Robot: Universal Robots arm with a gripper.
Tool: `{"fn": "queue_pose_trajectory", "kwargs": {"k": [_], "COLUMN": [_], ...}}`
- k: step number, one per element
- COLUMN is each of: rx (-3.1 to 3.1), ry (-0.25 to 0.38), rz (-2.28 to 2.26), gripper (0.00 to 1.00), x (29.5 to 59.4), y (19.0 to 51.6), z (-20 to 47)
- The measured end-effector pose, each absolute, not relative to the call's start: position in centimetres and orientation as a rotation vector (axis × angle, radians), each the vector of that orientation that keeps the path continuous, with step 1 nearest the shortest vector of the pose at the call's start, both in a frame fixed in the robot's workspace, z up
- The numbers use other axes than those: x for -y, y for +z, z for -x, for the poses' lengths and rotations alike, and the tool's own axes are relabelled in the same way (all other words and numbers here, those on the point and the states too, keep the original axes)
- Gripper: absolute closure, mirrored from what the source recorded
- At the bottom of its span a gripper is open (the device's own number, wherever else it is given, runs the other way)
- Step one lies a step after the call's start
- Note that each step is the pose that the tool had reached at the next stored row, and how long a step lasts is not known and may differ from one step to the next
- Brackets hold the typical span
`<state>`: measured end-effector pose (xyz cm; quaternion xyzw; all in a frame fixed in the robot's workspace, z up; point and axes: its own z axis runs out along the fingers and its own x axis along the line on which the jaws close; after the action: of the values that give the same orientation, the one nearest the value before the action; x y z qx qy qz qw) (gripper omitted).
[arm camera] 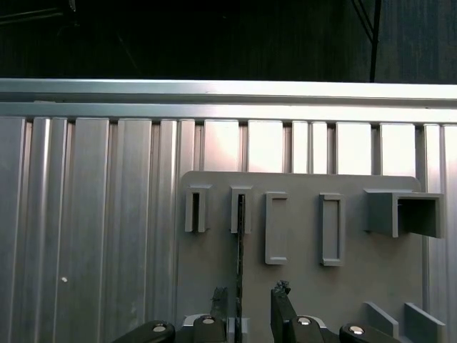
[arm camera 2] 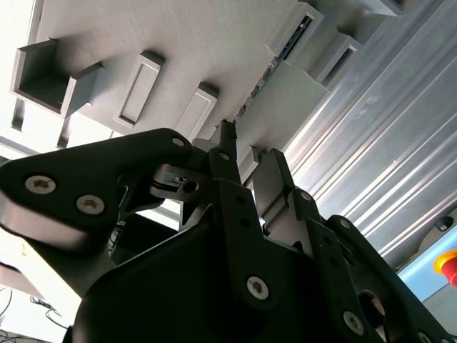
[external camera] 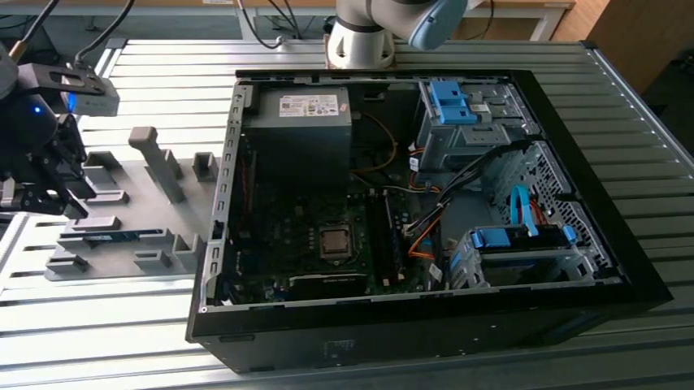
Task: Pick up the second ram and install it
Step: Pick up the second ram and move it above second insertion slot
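Hovering over the gray holder tray (external camera: 136,213) at the exterior view's left, the gripper (arm camera: 250,293) spreads its fingers (arm camera: 280,307) astride the second ram (arm camera: 240,250) slotted there, edge-on in the first wrist view, blue in the exterior view.

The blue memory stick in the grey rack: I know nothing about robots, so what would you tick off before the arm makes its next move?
1. Second ram standing on edge in the grey rack: ok.
2. Fingers open: ok, a gap shows between them in both wrist views.
3. Fingers lined up with the stick: ok, it runs between them in the first wrist view, nearer one finger.
4. Fingers clear of the stick's sides: cannot tell.
5. Computer case open, motherboard exposed: ok.
6. Free memory slot on the motherboard: cannot tell.
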<state>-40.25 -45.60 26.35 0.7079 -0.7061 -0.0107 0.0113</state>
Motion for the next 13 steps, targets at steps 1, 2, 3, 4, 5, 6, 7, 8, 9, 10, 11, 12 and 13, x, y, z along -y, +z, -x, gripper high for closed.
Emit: {"fn": "queue_pose_trajectory", "kwargs": {"k": [1,2,3,4,5,6,7,8,9,10,11,12,13], "rx": [2.203,2.203,2.203,2.203,2.203,2.203,2.203,2.202,2.202,2.202,2.202,2.203,2.203], "ry": [-0.033,-0.033,-0.033,-0.033,-0.033,-0.033,-0.033,-0.033,-0.033,-0.033,-0.033,-0.033,-0.033], "rz": [-2.208,-2.208,-2.208,-2.208,-2.208,-2.208,-2.208,-2.208,-2.208,-2.208,-2.208,-2.208,-2.207], "gripper": [0.63,0.63,0.63,0.63,0.63,0.63,0.63,0.63,0.63,0.63,0.63,0.63,0.63], "x": [45.6,45.6,45.6,45.6,45.6,45.6,45.6,45.6,45.7,45.7,45.7,45.7,45.7], "y": [26.3,26.3,26.2,26.0,25.9,25.9,25.8,25.7,25.6,25.5,25.3,25.1,24.9], "z": [40.3,40.3,40.3,40.3,40.3,40.3,40.3,40.3,40.3,40.2,40.3,40.3,40.3]}}
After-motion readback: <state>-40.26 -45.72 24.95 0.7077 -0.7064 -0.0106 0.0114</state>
